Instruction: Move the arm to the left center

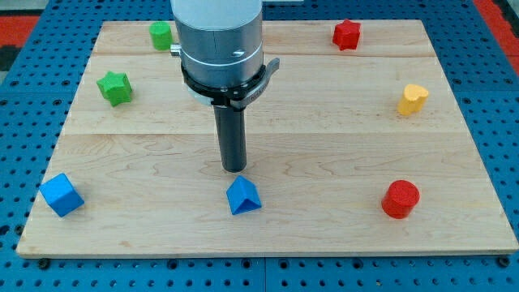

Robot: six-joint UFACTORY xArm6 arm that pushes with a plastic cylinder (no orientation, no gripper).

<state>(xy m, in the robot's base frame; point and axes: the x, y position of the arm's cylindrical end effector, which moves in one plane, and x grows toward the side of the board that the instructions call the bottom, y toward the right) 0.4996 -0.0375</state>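
My tip (234,169) stands on the wooden board (324,146) near its middle, a little toward the view's bottom. A blue triangular block (243,196) lies just below the tip, a small gap apart. A green star block (114,88) lies at the view's left, well left of the tip. A blue cube (62,195) sits at the bottom left corner. A green block (160,35) sits at the top left, next to the arm's grey body.
A red star-like block (346,34) is at the top right. A yellow block (412,99) is at the right edge. A red cylinder (400,199) is at the bottom right. A blue pegboard (495,49) surrounds the board.
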